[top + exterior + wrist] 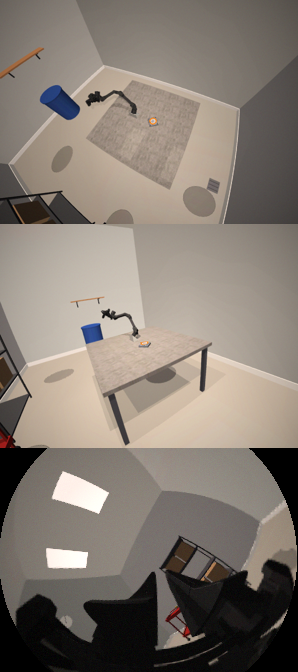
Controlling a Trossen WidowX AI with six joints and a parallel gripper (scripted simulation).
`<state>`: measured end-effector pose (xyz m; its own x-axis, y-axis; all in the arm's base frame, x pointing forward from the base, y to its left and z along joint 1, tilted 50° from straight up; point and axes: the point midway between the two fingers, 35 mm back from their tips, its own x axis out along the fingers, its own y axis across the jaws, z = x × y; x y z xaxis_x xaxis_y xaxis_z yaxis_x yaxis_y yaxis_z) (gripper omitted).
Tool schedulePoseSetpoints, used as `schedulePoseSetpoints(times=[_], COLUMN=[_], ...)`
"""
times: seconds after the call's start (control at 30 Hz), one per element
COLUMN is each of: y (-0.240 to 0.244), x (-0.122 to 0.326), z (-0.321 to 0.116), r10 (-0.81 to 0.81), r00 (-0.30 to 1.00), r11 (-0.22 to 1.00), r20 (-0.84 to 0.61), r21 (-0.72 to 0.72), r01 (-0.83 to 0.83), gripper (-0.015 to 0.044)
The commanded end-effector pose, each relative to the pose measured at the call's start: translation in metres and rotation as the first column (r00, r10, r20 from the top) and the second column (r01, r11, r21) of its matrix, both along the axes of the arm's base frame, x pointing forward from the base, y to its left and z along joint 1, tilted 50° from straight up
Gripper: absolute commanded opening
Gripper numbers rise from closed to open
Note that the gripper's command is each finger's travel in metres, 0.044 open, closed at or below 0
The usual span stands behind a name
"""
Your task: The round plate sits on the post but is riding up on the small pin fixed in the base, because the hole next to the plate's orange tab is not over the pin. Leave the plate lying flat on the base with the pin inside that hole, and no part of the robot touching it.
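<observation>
The gripper (104, 313) is clenched nearly shut on nothing, stretched out past the table's far left edge and well apart from the plate; in the wrist view its dark fingers point at walls and a shelf rack, not at any work.

The risk, as I judge it, lies in the reach; the arm must swing all the way back to the plate (144, 343), and a closed gripper coming down on the orange rim could tip the plate further up the pin or skid the grey base (153, 122) across the table (139, 363); turning the plate too far would carry the hole past the pin; the pin and hole are too small to see here.

Left to right from the plate: one wall shelf (87, 298), one blue bin (92, 332), one arm, one plate on one base, one table.
</observation>
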<state>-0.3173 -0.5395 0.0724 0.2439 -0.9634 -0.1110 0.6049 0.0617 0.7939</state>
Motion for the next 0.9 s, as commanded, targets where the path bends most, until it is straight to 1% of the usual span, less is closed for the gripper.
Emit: schedulePoseSetpoints(times=[0.0,0.03,0.07,0.13,0.17,0.27,0.3,0.33,0.37,0.4,0.53,0.6,0.7,0.8,0.87], y=[-0.024,-0.026,-0.03,-0.04,-0.043,-0.045,-0.044,-0.044,-0.041,-0.037,-0.016,-0.009,0.028,0.064,0.077], x=[0.068,0.073,0.087,0.142,0.163,0.221,0.225,0.24,0.264,0.293,0.369,0.385,0.45,0.495,0.51], z=[-0.012,-0.012,-0.014,-0.02,-0.022,-0.028,-0.029,-0.031,-0.034,-0.038,-0.047,-0.05,-0.058,-0.064,-0.065], r10=[0.113,0.121,0.145,0.236,0.27,0.368,0.374,0.393,0.423,0.459,0.591,0.624,0.758,0.847,0.868], r00=[0.994,0.993,0.989,0.972,0.962,0.929,0.927,0.919,0.906,0.889,0.807,0.781,0.652,0.53,0.496], r11=[0.991,0.99,0.986,0.963,0.952,0.912,0.908,0.897,0.876,0.849,0.75,0.723,0.594,0.477,0.436], r20=[-0.007,-0.008,-0.011,-0.021,-0.024,-0.034,-0.031,-0.022,-0.008,0.008,0.001,-0.005,-0.025,-0.032,-0.016], r21=[0.071,0.075,0.088,0.138,0.156,0.208,0.214,0.23,0.259,0.293,0.368,0.383,0.442,0.486,0.503], r01=[-0.112,-0.12,-0.144,-0.231,-0.263,-0.354,-0.36,-0.377,-0.406,-0.441,-0.55,-0.575,-0.672,-0.732,-0.747], gripper=[0.0,0.0,0.0,0.0,0.0,0.0,0.0,0.0,0.0,0.0,0.0,0.0,0.0,0.0,0.0])
